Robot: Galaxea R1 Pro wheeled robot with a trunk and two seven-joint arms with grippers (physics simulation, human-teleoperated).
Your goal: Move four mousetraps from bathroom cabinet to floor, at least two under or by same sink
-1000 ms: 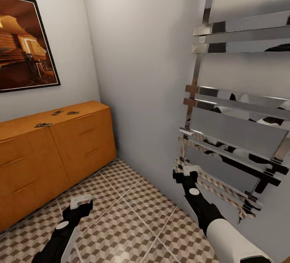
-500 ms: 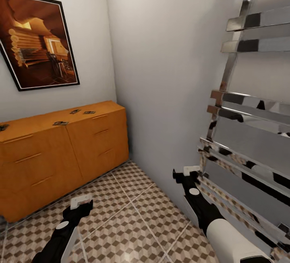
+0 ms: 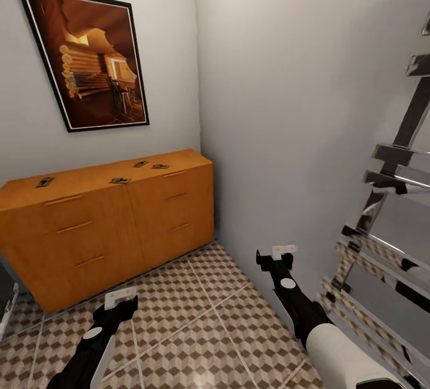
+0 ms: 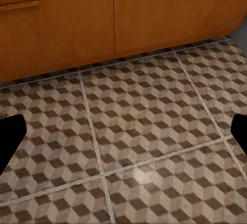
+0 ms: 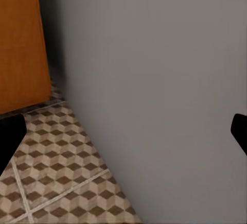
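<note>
The head view had swung leftward across the last second: the framed brown picture (image 3: 89, 58) and the wide orange-brown wooden cabinet (image 3: 113, 222) sat further right in frame than before, and the chrome towel rail (image 3: 388, 246) had slid toward the right edge. This was camera motion, not movement of the furnishings. A fourth trap came into sight as a result.

All four small dark mousetraps lay untouched on the cabinet top: one near its left end (image 3: 44, 182), one at mid-top (image 3: 120, 181), and two close together toward the right rear (image 3: 141, 164) (image 3: 160, 166).

The left gripper (image 3: 123, 296) hung low over the cube-patterned tiled bathroom floor (image 3: 197, 329), its jaws spread wide and empty in the left wrist view, with the cabinet's drawer fronts ahead. The right gripper (image 3: 283, 252) was held close to the grey wall (image 3: 286, 108), likewise parted and holding nothing.

Judgement: no trap collected yet; the robot appeared to be turning to face the cabinet. No sink was in view, so a placement site remained to be located.
</note>
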